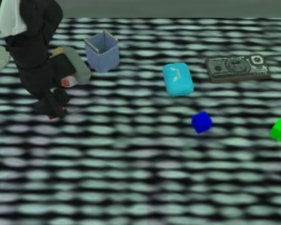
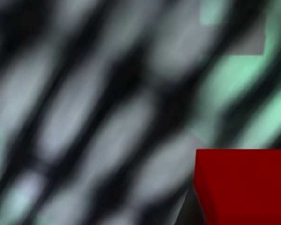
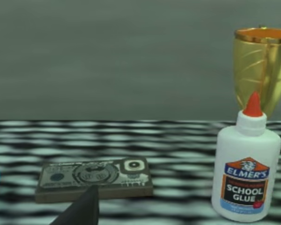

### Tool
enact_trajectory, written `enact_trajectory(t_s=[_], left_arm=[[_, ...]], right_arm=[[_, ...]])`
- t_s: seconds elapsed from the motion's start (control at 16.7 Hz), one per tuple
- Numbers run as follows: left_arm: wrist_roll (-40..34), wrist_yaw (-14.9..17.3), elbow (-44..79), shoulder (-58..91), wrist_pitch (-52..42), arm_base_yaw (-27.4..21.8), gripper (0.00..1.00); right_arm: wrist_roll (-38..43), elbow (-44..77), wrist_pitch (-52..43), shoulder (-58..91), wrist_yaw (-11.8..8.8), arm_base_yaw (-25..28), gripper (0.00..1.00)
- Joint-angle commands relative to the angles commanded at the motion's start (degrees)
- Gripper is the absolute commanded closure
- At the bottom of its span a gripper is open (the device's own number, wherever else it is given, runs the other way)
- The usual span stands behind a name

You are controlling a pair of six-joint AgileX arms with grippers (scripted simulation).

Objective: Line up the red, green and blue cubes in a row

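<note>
In the top view my left gripper is low over the table at the left, and a sliver of the red cube shows under it. The left wrist view shows that red cube very close, with one dark finger against its side; the gripper is shut on it. The blue cube lies right of the middle. The green cube lies at the right edge. My right gripper is out of the top view; one dark finger shows, with nothing between the jaws.
A pale-blue hollow box and a grey-green object stand beside my left arm. A cyan block and a banknote stack lie at the back. A glue bottle and a gold cup stand farther right.
</note>
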Motion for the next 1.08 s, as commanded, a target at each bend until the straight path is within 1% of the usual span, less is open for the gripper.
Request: enact_trajectory(t_s=[0.3, 0.42, 0.6, 0.9, 1.02, 1.08], left_arm=[[0.13, -0.03, 0.32, -0.22, -0.46, -0.4, 1.0], [0.93, 0.02, -0.28, -0.95, -0.6, -2.26, 1.0], [2.89, 0.12, -2.18, -3.26, -0.96, -7.7, 1.0], [6.98, 0.18, -6.14, -7.73, -1.86, -18.65, 1.0], [8.1, 0.17, -7.15, -9.04, -2.01, -21.6, 1.0], [8.38, 0.16, -7.39, -9.39, -2.03, -22.28, 1.0]], right_arm=[[0.0, 0.0, 0.0, 0.0, 0.0, 0.0, 0.0], [0.0, 0.0, 0.0, 0.0, 0.0, 0.0, 0.0], [0.0, 0.0, 0.0, 0.0, 0.0, 0.0, 0.0], [0.0, 0.0, 0.0, 0.0, 0.0, 0.0, 0.0], [0.0, 0.0, 0.0, 0.0, 0.0, 0.0, 0.0], [0.0, 0.0, 0.0, 0.0, 0.0, 0.0, 0.0]])
